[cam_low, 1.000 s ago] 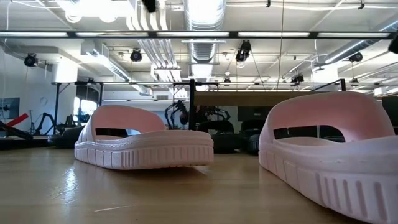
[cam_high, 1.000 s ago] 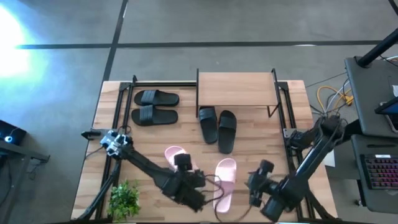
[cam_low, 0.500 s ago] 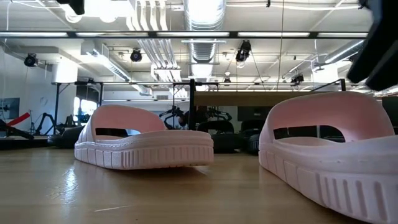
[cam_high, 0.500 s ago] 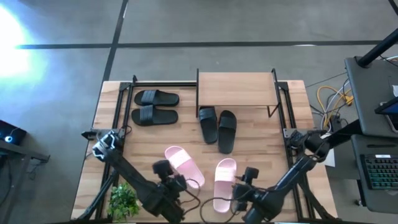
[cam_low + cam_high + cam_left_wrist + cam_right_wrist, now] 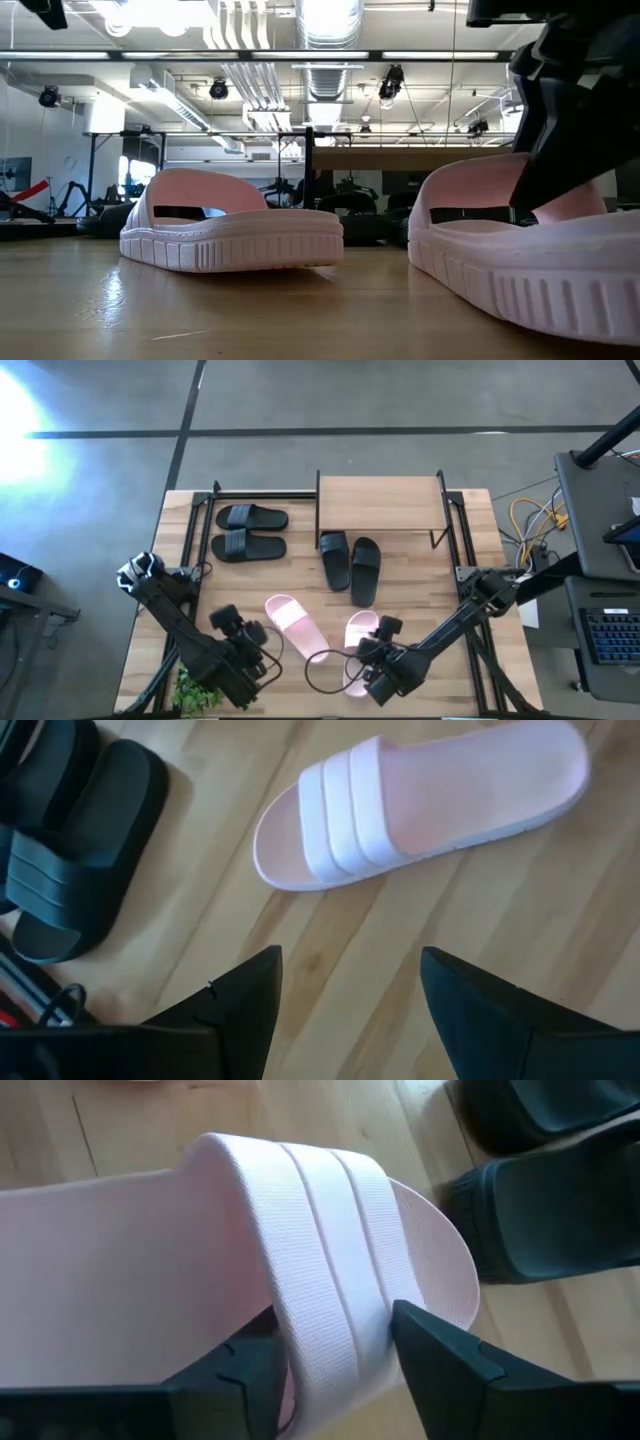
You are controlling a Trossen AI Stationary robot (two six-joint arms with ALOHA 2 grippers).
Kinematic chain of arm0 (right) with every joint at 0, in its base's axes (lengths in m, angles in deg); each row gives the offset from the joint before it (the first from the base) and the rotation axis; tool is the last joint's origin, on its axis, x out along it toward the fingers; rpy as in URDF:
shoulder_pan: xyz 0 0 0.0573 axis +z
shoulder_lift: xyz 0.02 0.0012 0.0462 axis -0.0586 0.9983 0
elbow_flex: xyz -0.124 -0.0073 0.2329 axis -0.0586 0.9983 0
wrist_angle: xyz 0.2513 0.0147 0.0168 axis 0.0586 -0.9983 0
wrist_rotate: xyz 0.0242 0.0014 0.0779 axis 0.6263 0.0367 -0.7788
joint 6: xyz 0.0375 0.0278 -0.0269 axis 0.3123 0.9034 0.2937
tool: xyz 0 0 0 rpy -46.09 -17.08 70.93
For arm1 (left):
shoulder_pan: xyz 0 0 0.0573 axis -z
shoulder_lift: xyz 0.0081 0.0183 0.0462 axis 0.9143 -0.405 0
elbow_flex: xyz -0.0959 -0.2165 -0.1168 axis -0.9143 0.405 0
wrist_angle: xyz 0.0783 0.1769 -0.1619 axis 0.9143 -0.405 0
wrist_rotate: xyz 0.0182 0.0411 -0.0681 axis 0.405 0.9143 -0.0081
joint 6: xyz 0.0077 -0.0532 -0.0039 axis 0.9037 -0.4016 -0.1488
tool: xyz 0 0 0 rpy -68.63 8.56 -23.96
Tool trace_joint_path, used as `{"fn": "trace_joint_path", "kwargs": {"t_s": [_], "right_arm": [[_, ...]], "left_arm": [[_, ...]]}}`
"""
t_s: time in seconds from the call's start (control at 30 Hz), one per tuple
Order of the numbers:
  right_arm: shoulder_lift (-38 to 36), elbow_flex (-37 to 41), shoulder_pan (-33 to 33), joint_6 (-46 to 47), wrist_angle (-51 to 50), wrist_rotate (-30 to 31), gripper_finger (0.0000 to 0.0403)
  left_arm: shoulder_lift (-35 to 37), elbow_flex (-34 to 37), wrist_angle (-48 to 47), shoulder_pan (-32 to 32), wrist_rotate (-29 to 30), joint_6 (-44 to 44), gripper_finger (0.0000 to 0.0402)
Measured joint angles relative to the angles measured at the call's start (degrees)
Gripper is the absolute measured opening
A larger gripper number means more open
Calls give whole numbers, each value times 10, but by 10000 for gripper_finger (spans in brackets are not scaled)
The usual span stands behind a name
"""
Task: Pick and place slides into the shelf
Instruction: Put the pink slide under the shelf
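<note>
Counter (image 5: pixel 420 585) seen from above carries the shelf (image 5: pixel 380 503) at its far edge, two black slides (image 5: pixel 350 565) lengthwise before it, two more (image 5: pixel 248 531) crosswise to the left. The right gripper (image 5: pixel 372 660) covers the right pink slide (image 5: pixel 360 628), which lies lengthwise; the left gripper (image 5: pixel 243 643) sits beside the left pink slide (image 5: pixel 295 626), which lies diagonally.

Low view: the right gripper's dark finger (image 5: pixel 565 110) reaches into the near slide's strap.

Left wrist: fingers (image 5: pixel 250 1005) spread, empty.

Right wrist: fingers (image 5: pixel 440 1355) straddle the pink strap, touching it.
</note>
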Motion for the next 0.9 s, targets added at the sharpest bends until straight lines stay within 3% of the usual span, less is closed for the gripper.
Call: {"fn": "trace_joint_path", "kwargs": {"t_s": [0.17, 0.37, 0.5, 0.7, 0.9], "right_arm": [[0, 2, -6, 10, -18, 19, 128], [-8, 2, -2, 46, -100, 5, 21], [-28, 3, 27, 99, -166, -30, 12], [-55, 21, 63, 240, -312, -34, 10], [-64, 126, 19, 206, -291, -19, 10]], "left_arm": [[5, 24, -2, 0, 0, 2, 224], [5, 44, -2, 0, -1, 3, 224], [5, 46, -2, 0, -2, 3, 224], [5, 46, -2, -2, -1, 3, 224], [5, 45, 0, -6, 2, 2, 224]]}}
